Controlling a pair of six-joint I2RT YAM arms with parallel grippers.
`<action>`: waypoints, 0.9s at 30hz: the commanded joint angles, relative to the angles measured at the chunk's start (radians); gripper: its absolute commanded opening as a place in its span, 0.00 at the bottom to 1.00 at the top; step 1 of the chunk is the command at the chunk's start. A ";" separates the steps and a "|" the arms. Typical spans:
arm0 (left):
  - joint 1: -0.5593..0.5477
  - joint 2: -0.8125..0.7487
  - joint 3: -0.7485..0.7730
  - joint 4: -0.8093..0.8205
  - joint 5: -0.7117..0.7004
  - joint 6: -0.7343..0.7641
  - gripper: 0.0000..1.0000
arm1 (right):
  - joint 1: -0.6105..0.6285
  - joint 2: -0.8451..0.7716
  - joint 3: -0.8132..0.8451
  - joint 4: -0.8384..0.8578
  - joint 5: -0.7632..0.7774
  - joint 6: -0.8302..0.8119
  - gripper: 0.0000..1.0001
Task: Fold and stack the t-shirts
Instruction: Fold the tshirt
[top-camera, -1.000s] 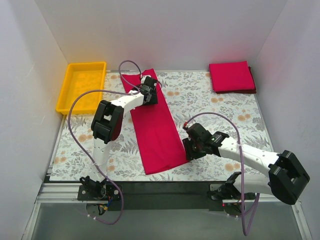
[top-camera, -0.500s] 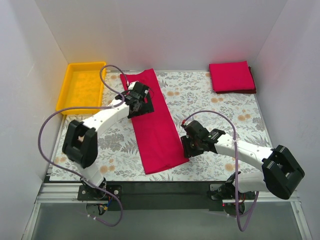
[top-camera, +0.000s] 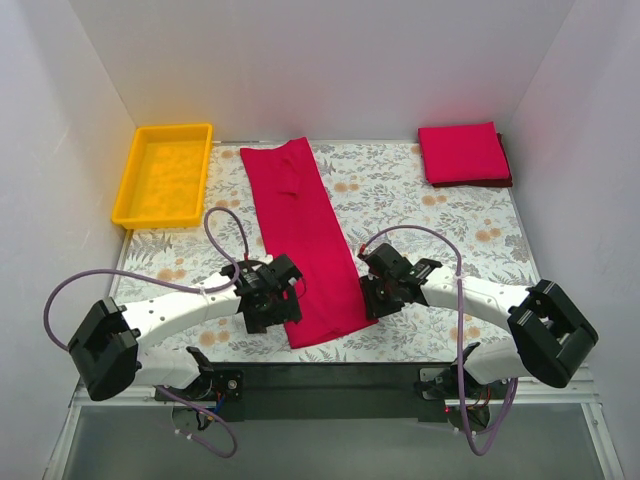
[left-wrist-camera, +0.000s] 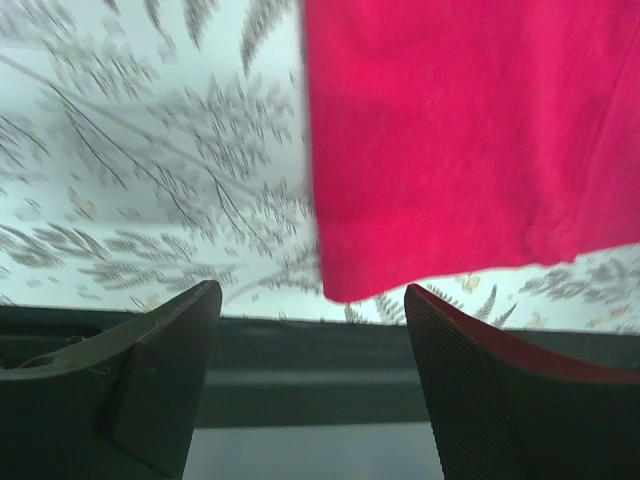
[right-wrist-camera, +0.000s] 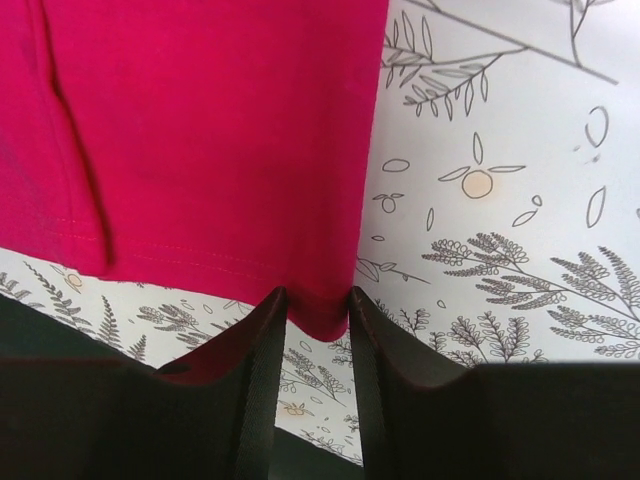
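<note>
Left gripper (top-camera: 270, 300) and right gripper (top-camera: 378, 294) sit at the near corners of the long t-shirt (top-camera: 303, 240), which is folded to a strip down the desk (top-camera: 420, 200); its crosswise folds are not yet done. Far right lies a finished stack (top-camera: 463, 152), seemingly two shirts, so three in all, plus one yellow tray (top-camera: 123, 190).

Left wrist: jaws wide apart, holding nothing, the hem corner (left-wrist-camera: 340, 285) between them.

Right wrist: jaws narrow, straddling the other hem corner (right-wrist-camera: 318, 320); pinched or not, I cannot tell.
</note>
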 joint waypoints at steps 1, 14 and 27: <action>-0.069 -0.012 -0.023 -0.004 0.063 -0.160 0.73 | -0.003 0.004 -0.031 0.017 -0.036 0.012 0.37; -0.120 0.061 -0.040 0.022 0.007 -0.278 0.60 | -0.003 -0.007 -0.061 0.026 -0.039 0.008 0.01; -0.131 0.159 -0.052 0.082 0.043 -0.258 0.46 | -0.003 0.013 -0.061 0.046 -0.069 0.003 0.01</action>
